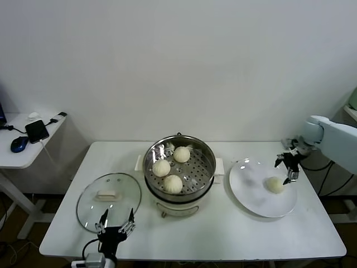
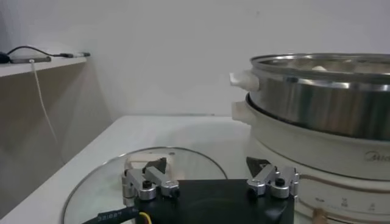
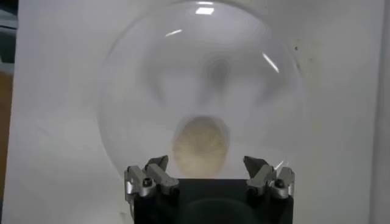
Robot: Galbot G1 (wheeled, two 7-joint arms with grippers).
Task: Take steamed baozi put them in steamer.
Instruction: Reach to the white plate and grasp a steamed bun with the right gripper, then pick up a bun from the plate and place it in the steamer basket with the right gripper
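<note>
The steamer (image 1: pixel 179 170) was taken as the landmark, standing at the middle of the white table (image 1: pixel 290 234). Three buns (image 1: pixel 172 183) were seen lying on its perforated tray, one toward the front, one at the left (image 1: pixel 161 167) and one toward the back (image 1: pixel 181 154). The fourth bun (image 1: pixel 274 184) was seen on the white plate (image 1: pixel 251 195), which lay just to the right of the steamer. The right gripper (image 1: pixel 288 169) was held directly above that bun, at the plate's far right side, with its jaws spread apart and nothing between them; in the right wrist view the bun (image 3: pixel 199 146) was framed between the two fingers (image 3: pixel 268 176), apart from both. A glass lid (image 1: pixel 89 209) was seen flat on the table to the left of the steamer. The left gripper (image 1: pixel 116 222) was parked at the lid's near edge, by the table's front, its jaws likewise apart and empty.
</note>
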